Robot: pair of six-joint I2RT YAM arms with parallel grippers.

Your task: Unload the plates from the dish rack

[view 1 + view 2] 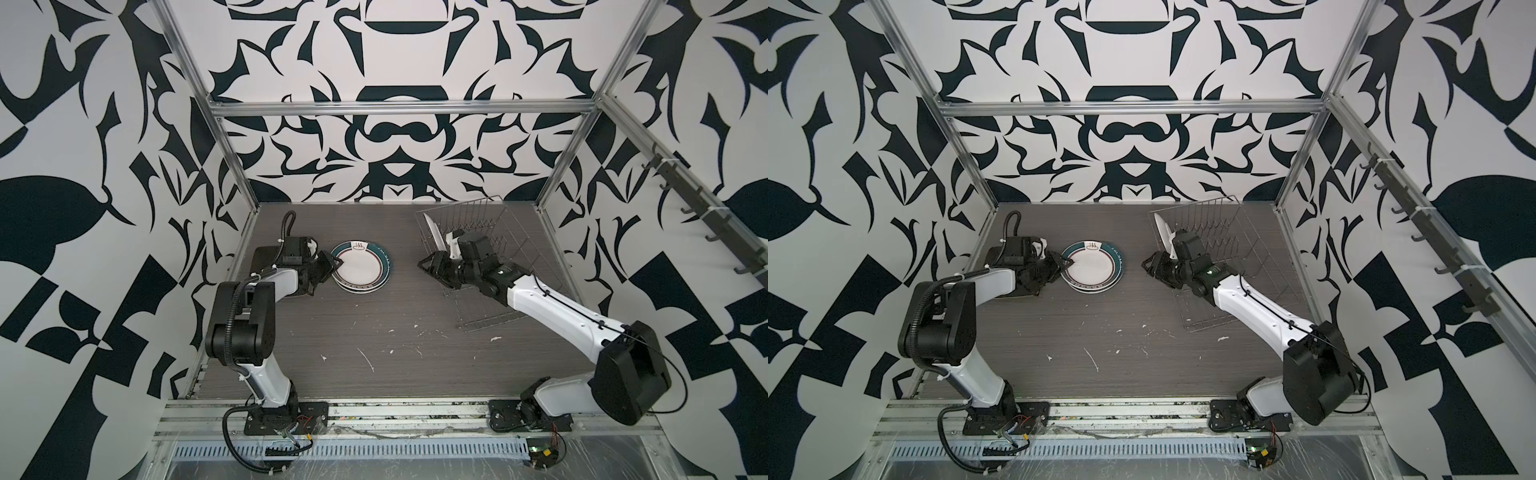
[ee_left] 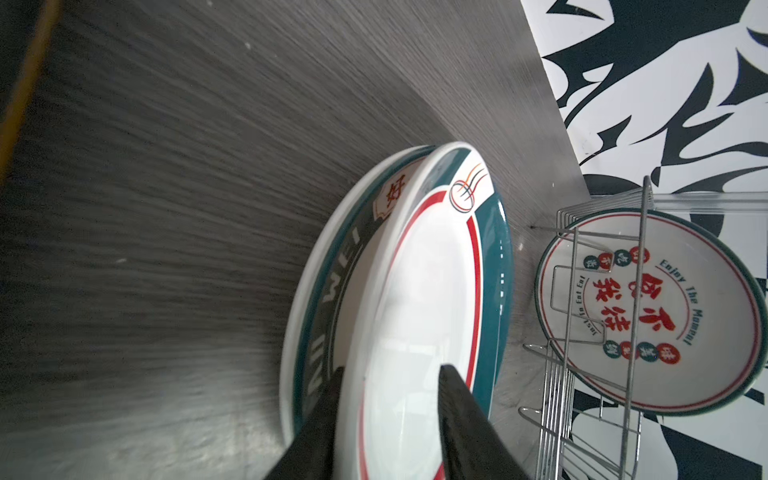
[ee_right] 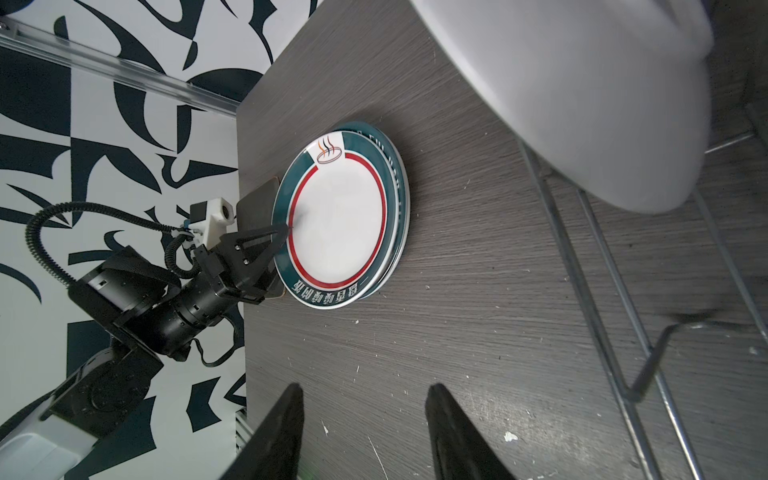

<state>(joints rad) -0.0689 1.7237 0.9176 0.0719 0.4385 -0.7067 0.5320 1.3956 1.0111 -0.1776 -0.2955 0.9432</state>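
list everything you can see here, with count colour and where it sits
round white plates with teal rims: 2, white and teal, stacked flat on the table left of centre
dark rounded-square plate: 1, dark, flat on the table just left of the stack
round white plate with red characters: 1, white with red, upright at the rack's far end
silver wire dish rack: 1, silver, right rear of the table
grey wood-grain table: 1, grey, flecked white
left gripper: 1, black, jaws apart around the top plate's rim
right gripper: 1, black, open and empty, beside the rack
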